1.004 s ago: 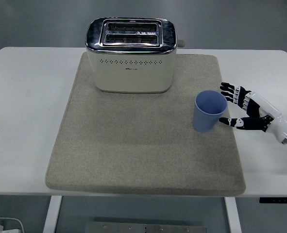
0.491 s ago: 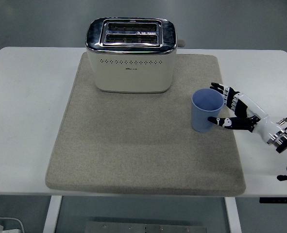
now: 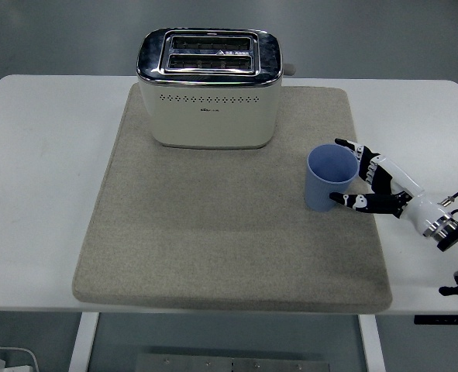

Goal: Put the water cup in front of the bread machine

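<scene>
The toaster (image 3: 209, 87) stands at the back of the grey mat (image 3: 213, 256). The blue cup (image 3: 330, 178) sits upright near the mat's right edge, off to the toaster's right, not yet in front. The right hand (image 3: 372, 184) has closed in since a second ago: thumb and fingers now bracket the cup, apparently touching, not clamped. Grasp is imminent.

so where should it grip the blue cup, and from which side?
Grip the blue cup around its side wall at about mid-height, coming from its right. It stands upright with its mouth open and shows no handle, so a wrap around the round wall suits it. The right hand is already there, thumb in front and fingers behind. The toaster is clear of that approach.
</scene>
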